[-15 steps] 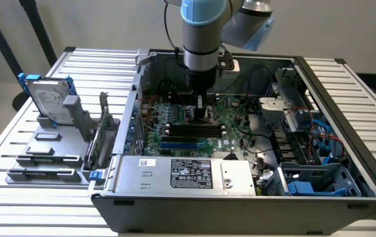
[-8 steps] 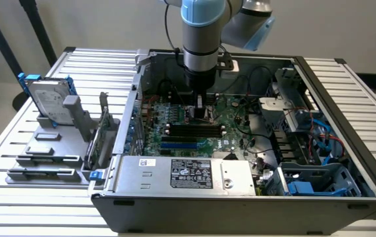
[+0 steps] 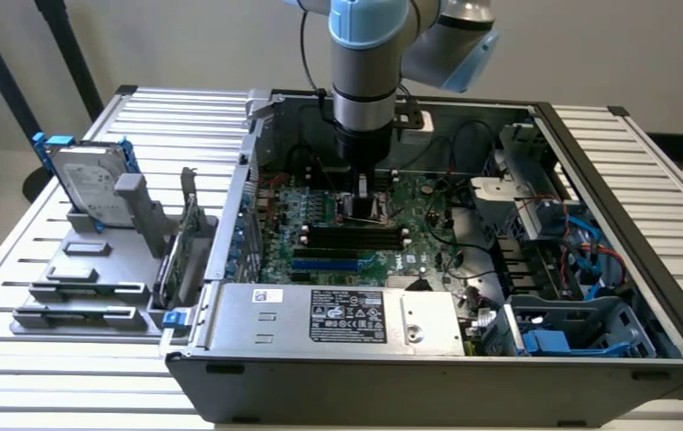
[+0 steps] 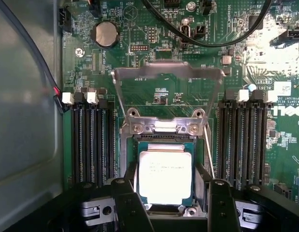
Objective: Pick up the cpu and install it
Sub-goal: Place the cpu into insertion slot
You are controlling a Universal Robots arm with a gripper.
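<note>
Wrist view, jaws spread wide, flanking the cpu (image 4: 165, 176) lying in the motherboard socket (image 4: 161, 126), contact unclear.

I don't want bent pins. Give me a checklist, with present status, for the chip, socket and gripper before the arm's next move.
1. Hinged silver metal load plate swung up, clear of the dark metal-framed socket: ok.
2. Small square silver-topped cpu lined up square within the socket: ok.
3. cpu fully seated: cannot tell.
4. Black gripper centred on the cpu: ok.
5. Whether the gripper holds the cpu: cannot tell.
</note>
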